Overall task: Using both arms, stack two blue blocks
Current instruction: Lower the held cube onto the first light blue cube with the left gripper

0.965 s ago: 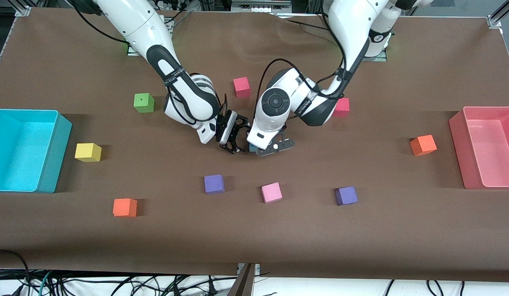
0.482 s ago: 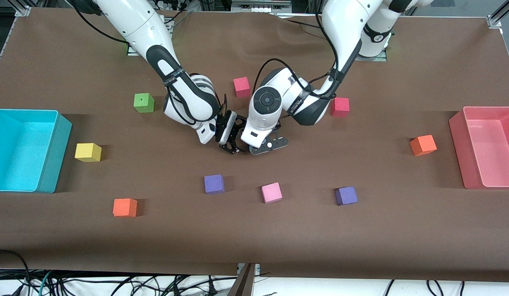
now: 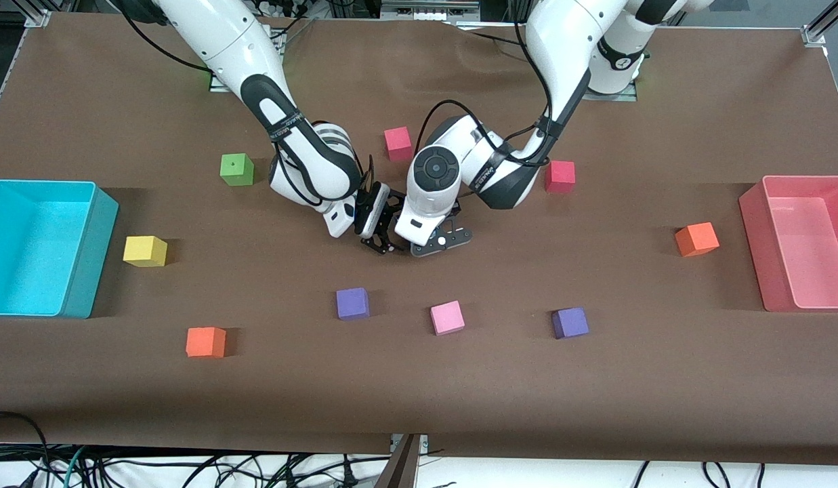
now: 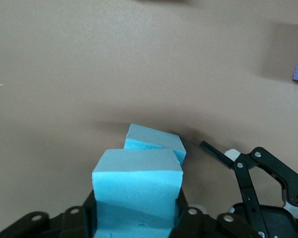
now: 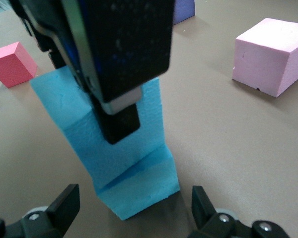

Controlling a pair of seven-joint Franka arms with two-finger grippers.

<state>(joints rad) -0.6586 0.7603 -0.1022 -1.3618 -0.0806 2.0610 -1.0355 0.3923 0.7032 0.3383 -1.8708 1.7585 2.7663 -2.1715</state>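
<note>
Two blue blocks (image 5: pixel 114 148) are stacked, slightly skewed; the top one is gripped in the left gripper (image 4: pixel 136 218) jaws, while the right gripper (image 5: pixel 134 208) jaws are spread wide beside the lower one.

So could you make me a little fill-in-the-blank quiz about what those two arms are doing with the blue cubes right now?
1. The left gripper has an upper blue block between its fingers, resting on top of a second ____ block.
2. The right gripper has its fingers spread on either side of the ____ block of the stack.
3. The cube seen nearest the stack in the right wrist view is the ____ cube.

Missing words: blue; lower; red
</note>
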